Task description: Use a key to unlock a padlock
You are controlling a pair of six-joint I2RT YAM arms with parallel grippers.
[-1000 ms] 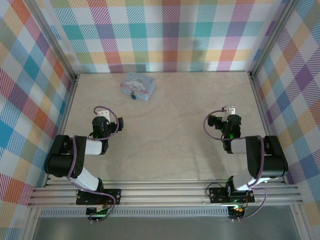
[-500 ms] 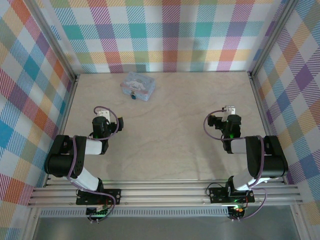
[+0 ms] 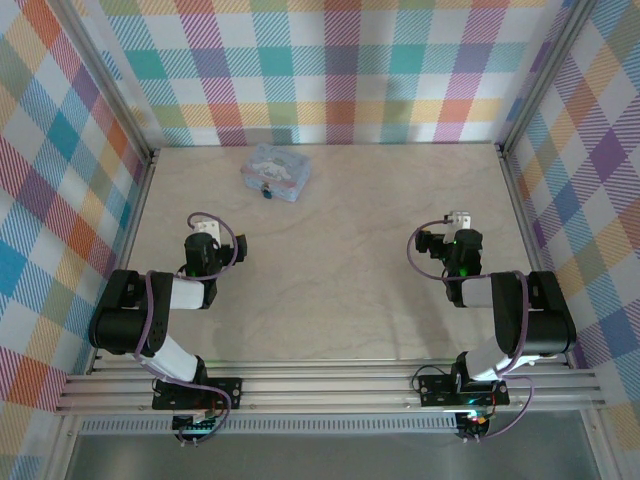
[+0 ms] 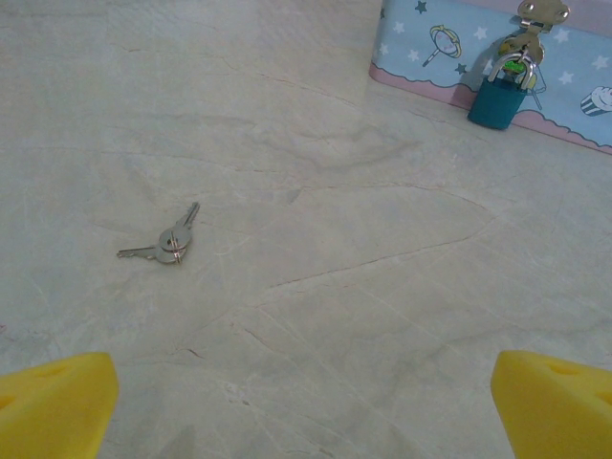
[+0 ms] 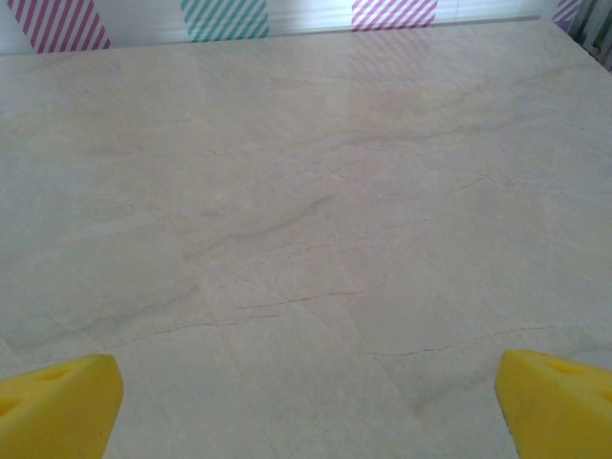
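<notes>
2 sets of fingers stand wide apart and hold nothing: your left fingers (image 4: 53, 402) and your right fingers (image 5: 57, 402) both hang over bare tabletop (image 3: 340, 250) about midway between the near and far edges. Nothing of the task looks done yet; by my reading you are at the 1st step, fetching the key. The key (image 4: 172, 239) lies flat on the tabletop ahead of the left fingers and a little toward the left edge, joined to what looks like a 2nd key on 1 ring. The padlock (image 4: 496, 96) hangs, apparently shut, from the hasp (image 4: 535, 14) on the front of the pale blue box (image 4: 430, 48), which sits by the far edge, left of the middle; key and padlock are well apart. Your next move is probably the left arm's: bring the fingers down over the key and close on its head, leaving the blade free. It is thin and flat against the surface, so expect it to slide; the right fingers could then steady the padlock
</notes>
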